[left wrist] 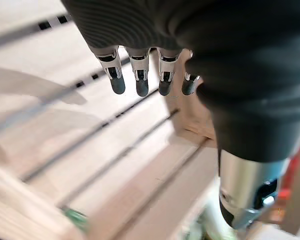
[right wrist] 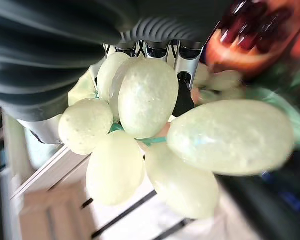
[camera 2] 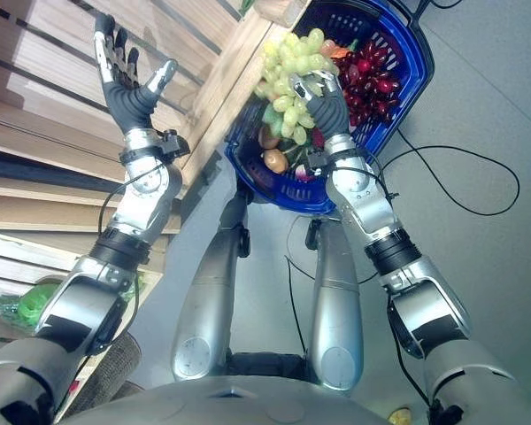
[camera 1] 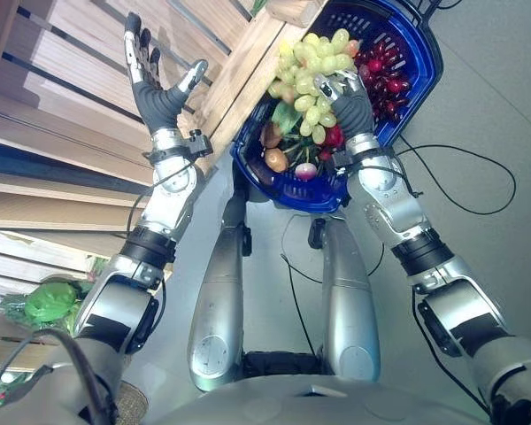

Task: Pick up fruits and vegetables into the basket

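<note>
My right hand (camera 1: 352,106) is shut on a bunch of green grapes (camera 1: 311,66), held over the left rim of the blue basket (camera 1: 418,81). Up close, the pale grapes (right wrist: 145,100) hang right against that hand's fingers (right wrist: 186,75). The basket holds dark red grapes (camera 1: 382,69), brown and purple produce (camera 1: 274,159) and something green (camera 1: 285,115). My left hand (camera 1: 157,93) is raised, open and holding nothing, over the wooden slatted shelf (camera 1: 62,80). Its straight fingers (left wrist: 140,80) hover above the slats (left wrist: 80,145).
The basket stands on the grey floor (camera 1: 478,115) against the corner of the wooden crate shelf (camera 1: 239,62). A green vegetable (camera 1: 49,301) lies on a lower shelf at the left.
</note>
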Tool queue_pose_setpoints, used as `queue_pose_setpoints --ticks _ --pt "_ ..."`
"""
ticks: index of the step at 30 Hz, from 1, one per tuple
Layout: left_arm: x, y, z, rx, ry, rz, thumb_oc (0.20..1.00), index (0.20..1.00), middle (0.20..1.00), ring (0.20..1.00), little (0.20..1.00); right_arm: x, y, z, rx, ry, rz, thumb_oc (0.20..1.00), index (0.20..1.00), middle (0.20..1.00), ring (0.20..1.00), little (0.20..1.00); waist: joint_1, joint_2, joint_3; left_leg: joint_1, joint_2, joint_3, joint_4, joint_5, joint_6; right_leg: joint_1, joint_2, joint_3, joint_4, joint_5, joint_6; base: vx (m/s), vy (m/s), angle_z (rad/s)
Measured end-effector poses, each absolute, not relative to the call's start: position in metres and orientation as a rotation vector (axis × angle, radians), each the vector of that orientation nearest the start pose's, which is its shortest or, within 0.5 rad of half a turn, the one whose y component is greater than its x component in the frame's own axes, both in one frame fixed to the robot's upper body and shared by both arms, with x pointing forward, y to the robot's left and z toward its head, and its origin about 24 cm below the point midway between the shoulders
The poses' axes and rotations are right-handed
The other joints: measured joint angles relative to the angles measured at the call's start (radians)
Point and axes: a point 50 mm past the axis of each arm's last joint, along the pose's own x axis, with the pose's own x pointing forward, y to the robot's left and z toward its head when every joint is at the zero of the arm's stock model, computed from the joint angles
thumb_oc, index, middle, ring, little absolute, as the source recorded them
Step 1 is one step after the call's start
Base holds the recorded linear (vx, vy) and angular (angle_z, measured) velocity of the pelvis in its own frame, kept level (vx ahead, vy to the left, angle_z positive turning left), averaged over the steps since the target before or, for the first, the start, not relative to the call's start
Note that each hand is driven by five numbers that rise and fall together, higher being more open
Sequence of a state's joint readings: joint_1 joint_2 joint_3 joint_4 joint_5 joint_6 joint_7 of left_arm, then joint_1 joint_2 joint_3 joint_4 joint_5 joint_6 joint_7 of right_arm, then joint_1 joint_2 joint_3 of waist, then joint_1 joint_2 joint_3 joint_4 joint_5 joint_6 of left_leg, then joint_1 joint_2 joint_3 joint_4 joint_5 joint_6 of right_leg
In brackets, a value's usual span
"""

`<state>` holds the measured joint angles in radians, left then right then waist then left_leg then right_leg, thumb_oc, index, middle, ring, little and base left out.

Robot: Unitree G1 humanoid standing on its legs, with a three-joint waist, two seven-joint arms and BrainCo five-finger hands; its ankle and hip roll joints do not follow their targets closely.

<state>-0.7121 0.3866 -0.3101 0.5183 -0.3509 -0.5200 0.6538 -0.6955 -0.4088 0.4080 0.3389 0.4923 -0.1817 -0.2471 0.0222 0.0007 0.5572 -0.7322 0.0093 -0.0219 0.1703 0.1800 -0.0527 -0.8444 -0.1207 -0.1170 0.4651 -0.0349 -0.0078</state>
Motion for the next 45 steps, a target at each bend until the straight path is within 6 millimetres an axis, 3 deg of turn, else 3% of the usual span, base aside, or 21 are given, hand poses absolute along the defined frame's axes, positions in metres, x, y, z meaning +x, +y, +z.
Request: queue_pose_setpoints --ticks 6,14,15,16,24,36,40,45 --pt "0.371 0.186 0.171 -0.021 -0.513 0.421 1.000 1.000 1.000 1.000 1.000 0.378 -0.148 0.141 -0.068 -0.196 0.031 0.200 0.200 0.200 0.200 0.200 0.000 0.000 0.000 0.000 0.005 0.001 -0.001 0.001 0.001 0.001 0.007 0.000 -0.006 0.000 0.000 0.00 0.013 -0.01" --pt "0.386 0.193 0.175 0.044 -0.440 0.425 1.000 1.000 1.000 1.000 1.000 0.402 -0.154 0.147 -0.176 -0.096 -0.020 0.200 0.200 0.200 0.200 0.200 0.001 0.000 0.000 -0.002 0.005 -0.003 -0.001 0.001 -0.001 0.004 0.010 -0.004 -0.009 0.004 -0.005 0.00 0.000 0.00" --pt "0.387 0.192 0.174 0.053 -0.433 0.419 1.000 1.000 1.000 1.000 1.000 0.404 -0.155 0.148 -0.195 -0.083 -0.026 0.413 0.413 0.413 0.413 0.413 0.002 0.000 0.000 -0.002 0.005 -0.003 -0.001 0.001 -0.001 0.004 0.009 -0.004 -0.008 0.004 -0.005 0.00 0.000 0.00" --pt "0.387 0.193 0.173 0.058 -0.427 0.414 1.000 1.000 1.000 1.000 1.000 0.406 -0.155 0.148 -0.212 -0.068 -0.028 1.000 1.000 1.000 1.000 1.000 0.002 0.000 0.000 -0.002 0.005 -0.003 -0.001 0.001 -0.001 0.004 0.009 -0.004 -0.008 0.004 -0.005 0.00 0.000 0.00" --pt "0.391 0.192 0.169 0.102 -0.390 0.372 1.000 1.000 1.000 1.000 1.000 0.413 -0.180 0.128 -0.380 0.178 -0.144 1.000 1.000 1.000 1.000 1.000 0.027 0.001 -0.001 -0.002 0.006 -0.006 -0.001 0.003 -0.003 0.004 0.009 -0.005 -0.006 0.003 -0.006 0.00 0.000 0.00" --pt "0.391 0.191 0.168 0.102 -0.389 0.363 1.000 1.000 1.000 1.000 1.000 0.412 -0.181 0.126 -0.399 0.195 -0.156 1.000 1.000 1.000 1.000 1.000 0.034 0.004 0.001 0.007 0.002 -0.009 0.000 0.006 -0.004 0.012 0.008 -0.007 0.002 0.005 -0.008 0.00 -0.001 0.01" --pt "0.386 0.197 0.147 0.116 -0.334 0.363 1.000 1.000 1.000 1.000 1.000 0.405 -0.183 0.109 -0.420 0.189 -0.156 1.000 1.000 1.000 1.000 1.000 0.034 0.006 0.002 0.116 0.006 -0.008 -0.016 0.001 -0.005 0.126 0.014 -0.008 -0.026 0.005 -0.008 0.00 0.026 -0.01" --pt "0.364 0.211 0.096 0.156 -0.195 0.350 1.000 1.000 1.000 1.000 1.000 0.384 -0.181 0.076 -0.414 0.176 -0.119 1.000 1.000 1.000 1.000 1.000 0.028 0.010 0.000 0.338 0.015 -0.001 -0.093 -0.005 -0.008 0.339 0.019 -0.010 -0.096 -0.001 0.003 0.07 -0.006 -0.02"
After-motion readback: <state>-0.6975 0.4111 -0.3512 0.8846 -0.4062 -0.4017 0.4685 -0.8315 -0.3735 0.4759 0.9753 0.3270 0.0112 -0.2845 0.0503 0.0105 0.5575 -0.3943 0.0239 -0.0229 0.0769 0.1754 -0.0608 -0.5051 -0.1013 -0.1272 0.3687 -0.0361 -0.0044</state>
